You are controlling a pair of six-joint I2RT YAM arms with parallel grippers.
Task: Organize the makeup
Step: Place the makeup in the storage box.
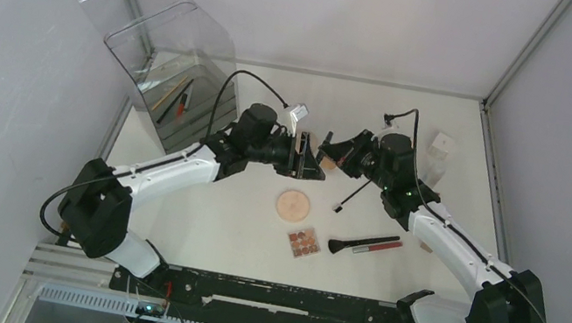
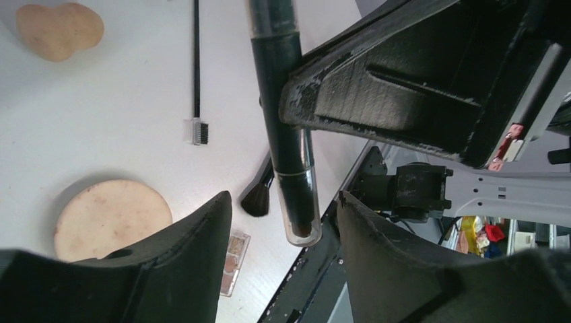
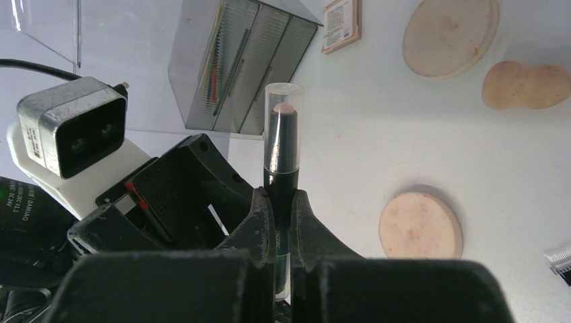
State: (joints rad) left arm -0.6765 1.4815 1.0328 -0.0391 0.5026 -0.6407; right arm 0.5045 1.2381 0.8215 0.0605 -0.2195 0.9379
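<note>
makeup stick (image 3: 283, 145): black body, clear cap, pinkish tip showing inside the cap; it's up in the air over the middle of the table (image 1: 236, 224), right between the two grippers
long axis: runs crosswise to the right gripper's fingers, its ends sticking out on either side of them
left wrist view: the stick crosses top to bottom, and the clear-cap end sits in the gap between the left fingers (image 2: 202, 235)
tilt: looks roughly level with the table, but the arms hide most of it from above so I wouldn't swear to it
right gripper: fingers (image 3: 259, 222) clenched on the black lower part of the stick, no gap at all
left gripper: fingers spread, one on each side of the cap, with daylight on both sides, so not gripping anything
below the grippers: a round peach powder disc (image 1: 292, 205), with a small square palette (image 1: 304, 242) just nearer the arm bases
right of the palette: a fluffy black brush (image 1: 357, 243) and a red pencil (image 1: 381, 246) lying side by side at a slant
thin brush (image 1: 354, 196): black handle with a little comb head, lying under the right arm's wrist
beige sponge (image 2: 59, 28): lying on the table, well apart from the disc
acrylic organizer (image 1: 167, 61): back left corner, with a few pencils (image 1: 174, 97) leaning in its lower tier
</note>
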